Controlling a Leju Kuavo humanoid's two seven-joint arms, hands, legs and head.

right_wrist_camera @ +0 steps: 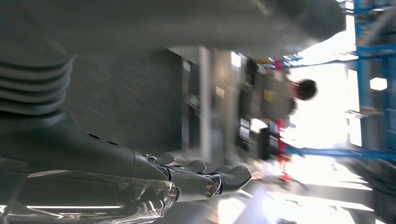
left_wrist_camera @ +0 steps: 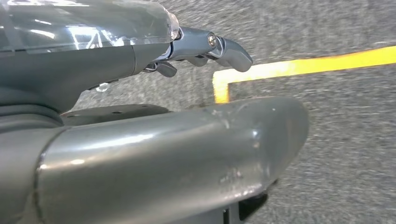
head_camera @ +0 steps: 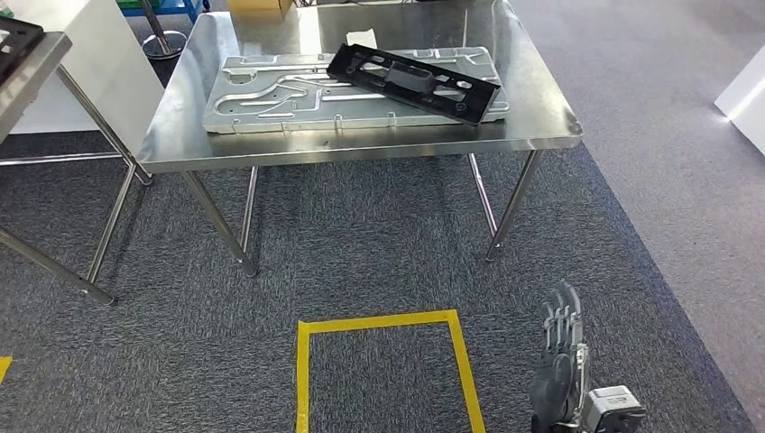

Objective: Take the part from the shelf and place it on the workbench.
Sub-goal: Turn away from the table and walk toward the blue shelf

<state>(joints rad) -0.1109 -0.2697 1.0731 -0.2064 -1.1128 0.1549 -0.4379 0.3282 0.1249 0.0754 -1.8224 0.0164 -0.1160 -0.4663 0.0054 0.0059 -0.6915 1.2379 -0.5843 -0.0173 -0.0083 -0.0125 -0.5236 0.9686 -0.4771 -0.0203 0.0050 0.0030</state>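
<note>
A long black plastic part (head_camera: 412,81) lies slanted on a silver pressed-metal panel (head_camera: 271,95) on the steel workbench (head_camera: 361,149) ahead of me. My right hand (head_camera: 561,361) hangs low at the lower right, far from the bench, fingers stretched out and holding nothing. The right wrist view shows that right hand (right_wrist_camera: 140,172) just as bare, against a blurred background. In the left wrist view my left hand (left_wrist_camera: 140,93) hangs over the grey carpet, its fingers (left_wrist_camera: 219,46) extended, nothing in it.
A yellow tape rectangle (head_camera: 379,322) marks the carpet in front of the bench, and its corner (left_wrist_camera: 224,81) lies under my left hand. A second steel table (head_camera: 27,81) with a dark item (head_camera: 13,41) stands at the left. A white object (head_camera: 744,99) is at the right edge.
</note>
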